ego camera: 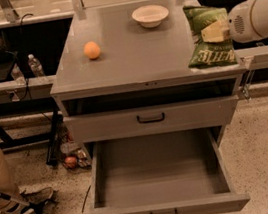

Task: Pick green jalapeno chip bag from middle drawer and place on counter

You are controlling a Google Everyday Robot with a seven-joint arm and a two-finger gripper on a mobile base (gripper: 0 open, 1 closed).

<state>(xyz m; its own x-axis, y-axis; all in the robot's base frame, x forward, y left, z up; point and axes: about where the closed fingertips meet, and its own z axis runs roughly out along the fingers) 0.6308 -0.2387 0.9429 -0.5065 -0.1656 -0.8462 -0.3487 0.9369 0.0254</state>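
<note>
The cream-coloured two-finger pincer (212, 31) reaches in from the right on its thick white arm (256, 17). It pinches the small crinkly green jalapeno chip bag (210, 56) at about the middle of the bag's height. The fingers press together on the foil, so the bag is held and not free.

The relation that matters now is between the bag and the broad flat matte grey metal surface (136, 58) on top of the cabinet. The long axis of the bag runs from above the pincer down toward the front. The upper end stands above the pincer, and the lower end, with the white lettering, lies below it at the front right corner of the surface. I cannot tell whether this lower end touches the surface or hangs just over it. The bag is very near the right edge, so in my judgement a release here is risky. A small move to the left of the pincer, toward the inside of the surface, would give safer support.

To the left of the pincer and well apart lies the round orange fruit (91, 50), and further back stands the shallow white bowl (150, 15). Neither blocks the way. Far below the pincer, the wide grey metal middle drawer (163, 210) stands pulled out, and the bag is not in it.
</note>
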